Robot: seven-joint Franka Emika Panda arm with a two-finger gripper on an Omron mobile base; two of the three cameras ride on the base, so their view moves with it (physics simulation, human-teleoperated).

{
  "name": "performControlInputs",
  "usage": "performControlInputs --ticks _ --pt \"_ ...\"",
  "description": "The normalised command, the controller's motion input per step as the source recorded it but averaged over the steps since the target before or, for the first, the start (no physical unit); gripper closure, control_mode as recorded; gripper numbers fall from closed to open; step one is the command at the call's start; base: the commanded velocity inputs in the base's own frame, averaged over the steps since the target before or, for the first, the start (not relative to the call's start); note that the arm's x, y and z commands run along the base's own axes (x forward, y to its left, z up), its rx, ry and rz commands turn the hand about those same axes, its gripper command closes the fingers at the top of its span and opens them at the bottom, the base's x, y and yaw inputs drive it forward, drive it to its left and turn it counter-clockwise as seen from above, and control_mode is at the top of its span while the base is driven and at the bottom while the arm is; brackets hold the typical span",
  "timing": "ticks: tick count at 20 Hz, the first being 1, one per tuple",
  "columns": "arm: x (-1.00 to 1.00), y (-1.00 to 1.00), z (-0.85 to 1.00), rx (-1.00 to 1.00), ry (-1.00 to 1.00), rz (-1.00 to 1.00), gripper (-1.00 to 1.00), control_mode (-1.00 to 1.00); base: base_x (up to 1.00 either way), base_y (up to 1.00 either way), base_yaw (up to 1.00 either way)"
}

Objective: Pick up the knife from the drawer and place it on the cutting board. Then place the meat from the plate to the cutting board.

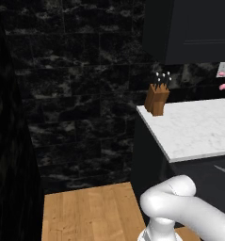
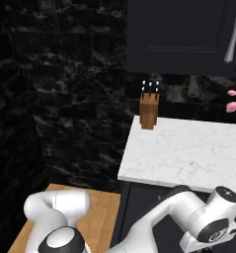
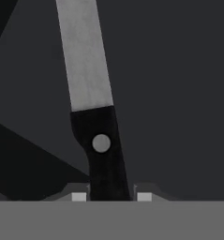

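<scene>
The knife [image 3: 92,89], with its long silver blade and black riveted handle, lies on the dark floor of the drawer [image 3: 179,93] and points away from the hand. My gripper [image 3: 111,197] sits at the handle's end, its two fingertips [image 3: 78,196] pressed to the handle's sides, so it is shut on the knife. In the left base view a grey sliver of the blade [image 1: 222,170] shows below the counter edge. My arm reaches down low in front of the cabinet [image 2: 208,227]. The cutting board, the meat and the plate are out of view.
A white marble counter [image 1: 194,127] [image 2: 188,148] carries a brown knife block [image 1: 157,98] [image 2: 149,111] at its back left corner. Pink flowers [image 2: 232,106] stand at the right. A dark upper cabinet [image 2: 178,34] hangs above. Wooden floor [image 1: 85,212] lies to the left.
</scene>
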Motion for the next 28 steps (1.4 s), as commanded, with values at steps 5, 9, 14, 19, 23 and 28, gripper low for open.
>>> performControlInputs --ticks 5,9,14,19,23,28 --pt "-0.04 0.12 0.69 0.0 -0.06 0.0 1.0 -1.0 0.0 0.0 0.0" --pt "-0.12 0.17 0.61 0.0 -0.05 0.0 1.0 -1.0 0.0 0.0 0.0" --pt "0.26 0.51 0.73 -0.06 -0.01 -0.01 1.0 -1.0 0.0 0.0 0.0" --pt "0.81 0.83 0.54 -0.12 0.0 -0.07 1.0 -1.0 0.0 0.0 0.0" --pt "0.76 0.61 0.14 0.0 0.0 -0.06 1.0 -1.0 0.0 0.0 0.0" --pt "0.77 0.69 0.05 0.02 0.03 -0.12 1.0 -1.0 0.0 0.0 0.0"
